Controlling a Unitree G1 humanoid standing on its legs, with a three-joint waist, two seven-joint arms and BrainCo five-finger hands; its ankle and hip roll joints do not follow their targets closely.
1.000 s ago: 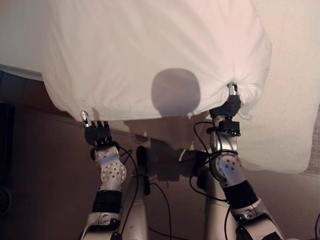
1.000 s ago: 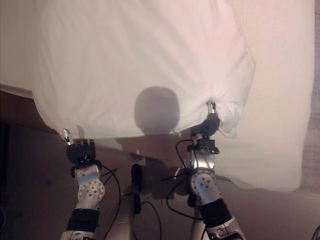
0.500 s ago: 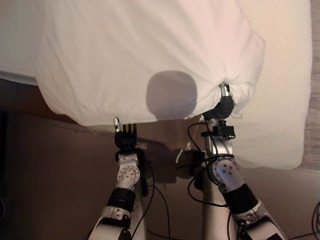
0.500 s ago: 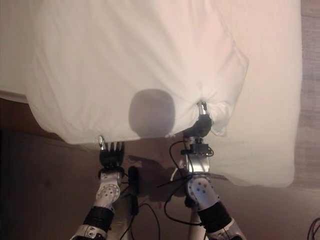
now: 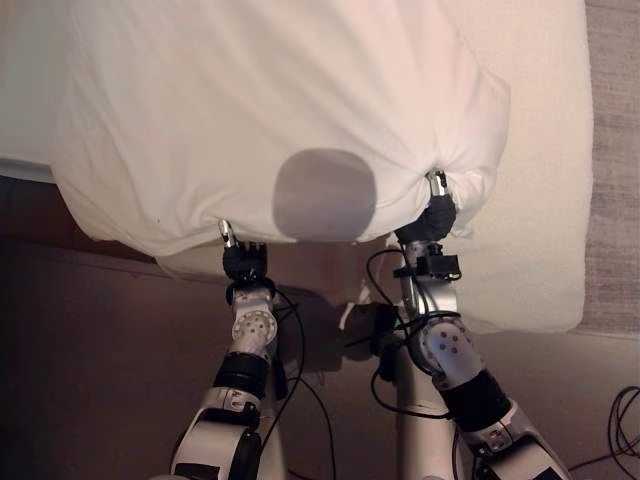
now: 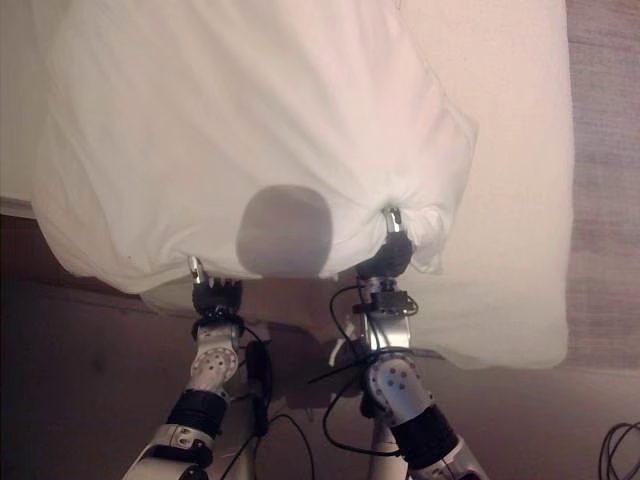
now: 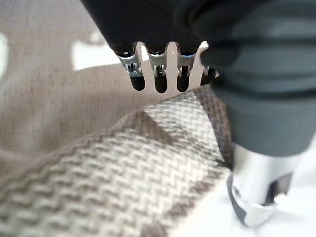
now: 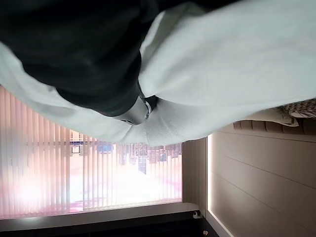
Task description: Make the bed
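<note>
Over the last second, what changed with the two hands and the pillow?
The left hand moved in from the pillow's left corner toward the right hand, stopping under the near edge, fingers straight. The right hand stayed pinched on the pillow's right corner. The camera also shifted; the pillow remains raised over the bed.

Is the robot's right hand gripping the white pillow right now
Yes, the right hand is pinched into bunched fabric near a corner of the white pillow, with creases gathering at the grip.
</note>
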